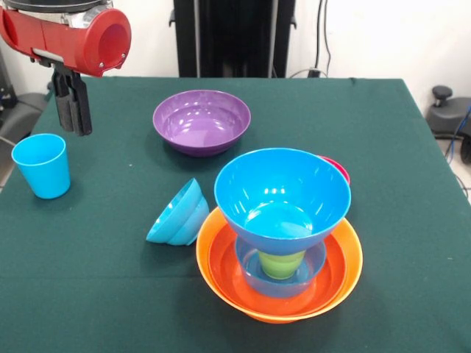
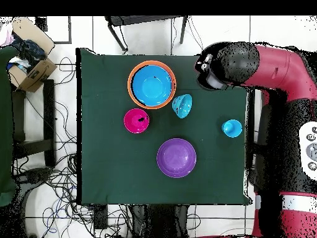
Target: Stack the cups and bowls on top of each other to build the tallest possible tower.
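Nearest the front camera stood the tower: two big orange bowls nested one in the other on the green table, a small blue bowl sitting inside them, the lime cup inside that, and a large blue bowl resting upright on top. From above, the tower read only as a blue disc ringed with orange; the cup and the small blue bowl were hidden beneath the top bowl.

Just beside the tower, on the side toward the arm, a blue bowl lay tipped on its side, its mouth turned away from the front camera; overhead it showed near the orange rim. In the front view it looked like two bowls nested, though I could not be sure.

A pink-red bowl sat upright close to the tower, plain from above; the front camera caught only a sliver of its rim behind the top bowl.

Beyond the tower, toward the pedestal, the purple bowl stood upright and empty. The light blue cup stood upright well apart from the tower, near the table's edge.

The claw hung above the table, nearer the front camera than the light blue cup, holding nothing, its dark fingers close together with little or no gap between them. Overhead, the arm's bulk covered it entirely.
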